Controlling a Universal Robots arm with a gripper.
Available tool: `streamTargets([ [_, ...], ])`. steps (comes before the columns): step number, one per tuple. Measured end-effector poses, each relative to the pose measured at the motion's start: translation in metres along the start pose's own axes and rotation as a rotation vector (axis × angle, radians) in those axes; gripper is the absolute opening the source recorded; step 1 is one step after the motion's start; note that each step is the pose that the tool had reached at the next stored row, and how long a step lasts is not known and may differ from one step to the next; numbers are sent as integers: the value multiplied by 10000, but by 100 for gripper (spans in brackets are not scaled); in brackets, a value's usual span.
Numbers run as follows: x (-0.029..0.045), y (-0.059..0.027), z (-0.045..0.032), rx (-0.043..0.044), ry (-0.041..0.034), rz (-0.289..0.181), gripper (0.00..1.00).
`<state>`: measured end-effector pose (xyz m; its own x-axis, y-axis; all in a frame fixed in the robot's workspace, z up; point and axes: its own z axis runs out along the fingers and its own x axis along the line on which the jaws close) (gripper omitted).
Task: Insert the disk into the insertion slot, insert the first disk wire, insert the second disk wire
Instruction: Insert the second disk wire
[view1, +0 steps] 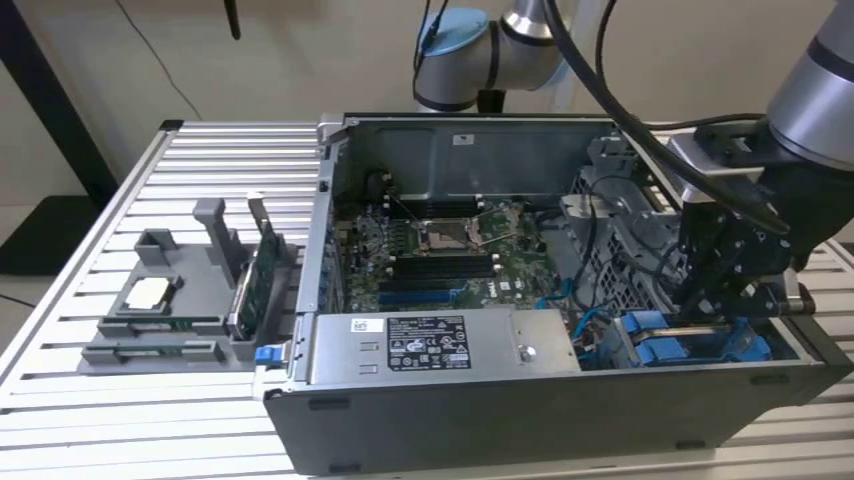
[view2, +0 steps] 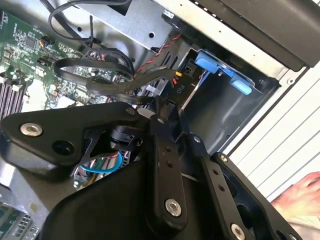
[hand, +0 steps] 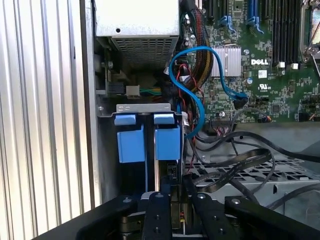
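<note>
Open dark grey metal computer case (view1: 441, 425) lies on its side on the ribbed silver aluminium table (view1: 80, 420). Black gripper (view1: 703, 318) of the grey arm reaches down into the case's corner at the exterior view's right, directly above the insertion slot (view1: 694, 345), a dark grey metal drive bay with bright blue plastic rails.

In the first wrist view the gripper (hand: 176, 207) has its 2 fingers (hand: 156, 215) drawn close together, clamped on a small dark connector (hand: 176, 210) between them. Connector sits just in front of the bay (hand: 145, 145), whose 2 blue tabs stand side by side under a silver bracket. Cannot tell whether the disk sits inside the bay; only blue carrier parts show.

Blue data cable (hand: 192, 85) loops from the green motherboard (hand: 260, 60) toward the bay. Grey labelled power-supply box (view1: 434, 345) lies beside the bay. Grey plastic parts holder (view1: 180, 300) stands on the table, right beside the case.

In the second wrist view a hand (view2: 300, 192) shows at the table edge.
</note>
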<state>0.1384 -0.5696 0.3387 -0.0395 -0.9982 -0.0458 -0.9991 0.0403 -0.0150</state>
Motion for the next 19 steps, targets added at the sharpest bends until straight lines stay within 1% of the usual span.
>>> streamTargets([
  [2, 0, 0, -1, 0, -13, 1, 24],
  [4, -1, 0, -27, -1, -35, 1, 24],
  [8, -7, -2, -156, -2, -47, 2, 24],
  [15, -15, -3, -319, -3, -47, 0, 24],
  [17, -16, -2, -352, -3, -47, 1, 24],
  [19, -17, -2, -367, -3, -48, 1, 24],
])
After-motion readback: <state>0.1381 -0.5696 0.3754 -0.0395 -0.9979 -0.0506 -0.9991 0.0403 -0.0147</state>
